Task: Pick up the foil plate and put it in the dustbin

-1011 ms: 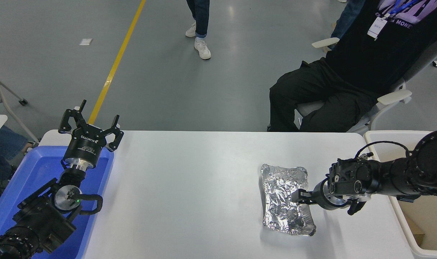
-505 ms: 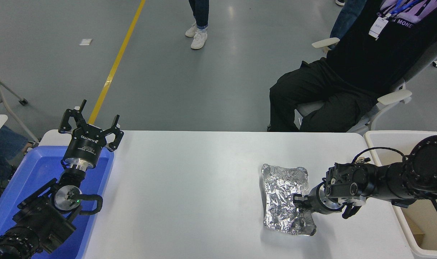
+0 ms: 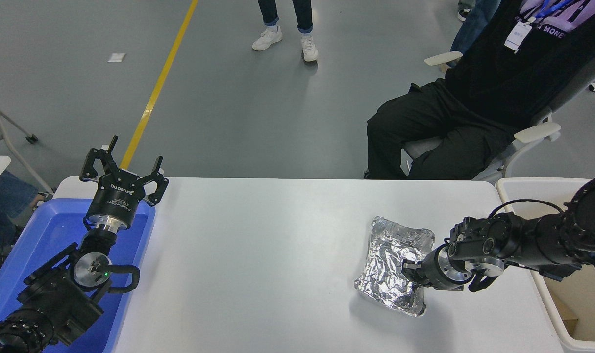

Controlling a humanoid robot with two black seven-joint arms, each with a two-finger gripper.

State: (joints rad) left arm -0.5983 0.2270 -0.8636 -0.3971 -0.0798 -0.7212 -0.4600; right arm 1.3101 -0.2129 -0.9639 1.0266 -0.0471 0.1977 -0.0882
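The foil plate [image 3: 391, 262], shiny and crinkled, sits at the right of the white table [image 3: 258, 255], turned askew with its right side raised. My right gripper [image 3: 413, 274] comes in from the right and is shut on the foil plate's right rim; the foil partly hides its fingertips. The cream dustbin [image 3: 525, 189] stands past the table's right end, behind and under my right arm. My left gripper [image 3: 125, 164] is parked open at the far left.
A blue tub [image 3: 37, 245] lies under my left arm at the table's left end. A person in black sits on a chair [image 3: 535, 135] beyond the far right corner. Another person's legs [image 3: 287, 29] stand on the floor farther back.
My right gripper closed on the plate's right rim and drew it slightly right. The plate has turned clockwise and tipped up. The standing person shifted right.
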